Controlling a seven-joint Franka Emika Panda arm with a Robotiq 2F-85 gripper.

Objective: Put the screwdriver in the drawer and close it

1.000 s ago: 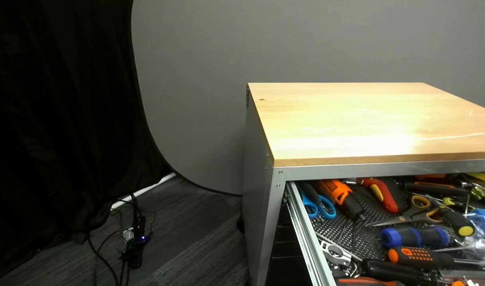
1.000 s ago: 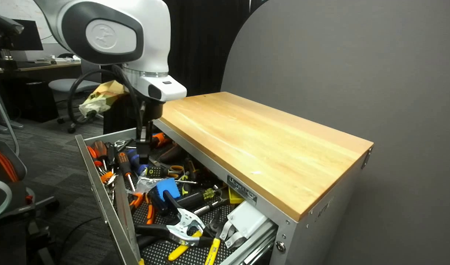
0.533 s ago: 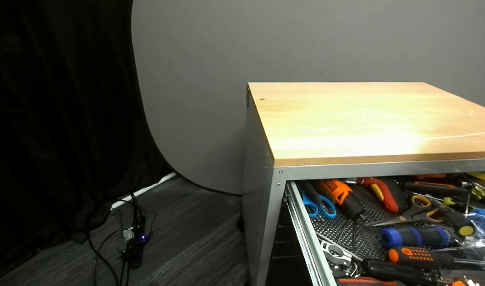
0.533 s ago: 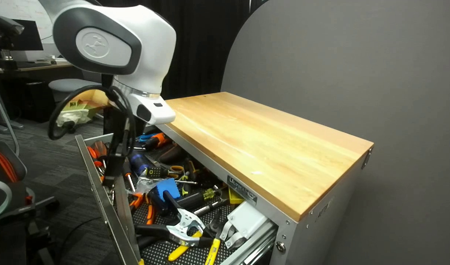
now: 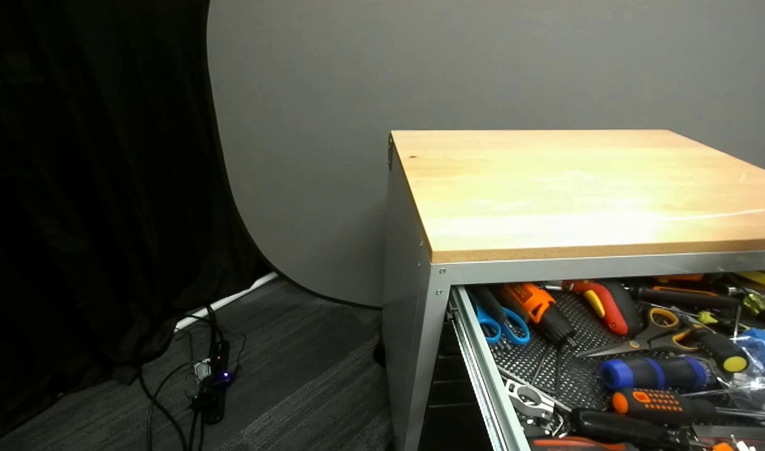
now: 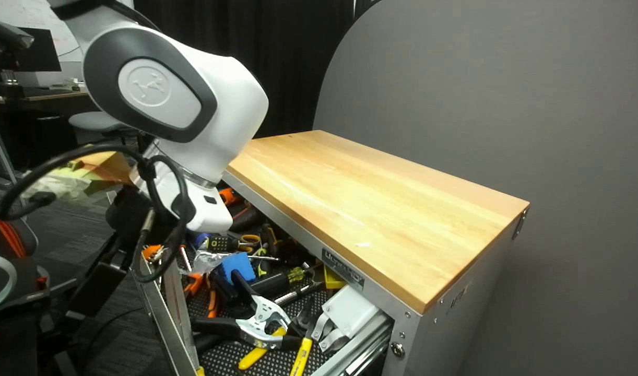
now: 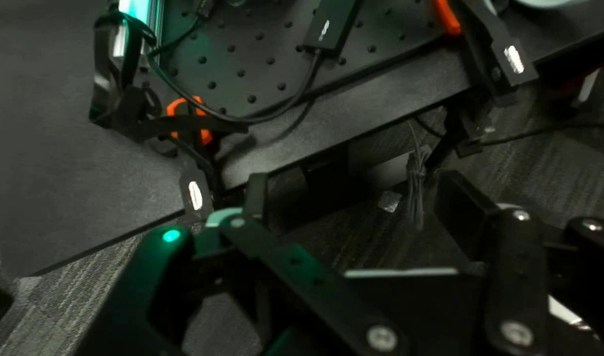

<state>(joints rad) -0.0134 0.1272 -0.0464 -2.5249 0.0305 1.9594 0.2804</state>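
In the wrist view the tool (image 7: 357, 202) was wide, its two fingers (image 7: 461, 212) spread well apart across the lower half of the frame, with carpet (image 7: 361, 242) showing between them. A dark desk (image 7: 84, 173) bearing a perforated board (image 7: 252, 52) filled much of the upper left. In an exterior view the arm (image 6: 167, 104) hung at the upper left, a black cable (image 6: 89, 150) looping from it, and the tool slanted down toward the lower left, to the left of the front of the drawer (image 6: 166, 324); whether they touched could not be told. In both exterior views the drawer stood open under the wooden top (image 6: 371, 198) of the cabinet (image 6: 465, 318). The screwdriver (image 5: 720, 351), black with a yellow end, lay inside the drawer at the lower right of an exterior view, just beside the scissors (image 5: 639, 343) and well apart from the tool. A blue handle (image 5: 657, 374) and an orange handle (image 5: 661, 404) lay near it, further left and lower
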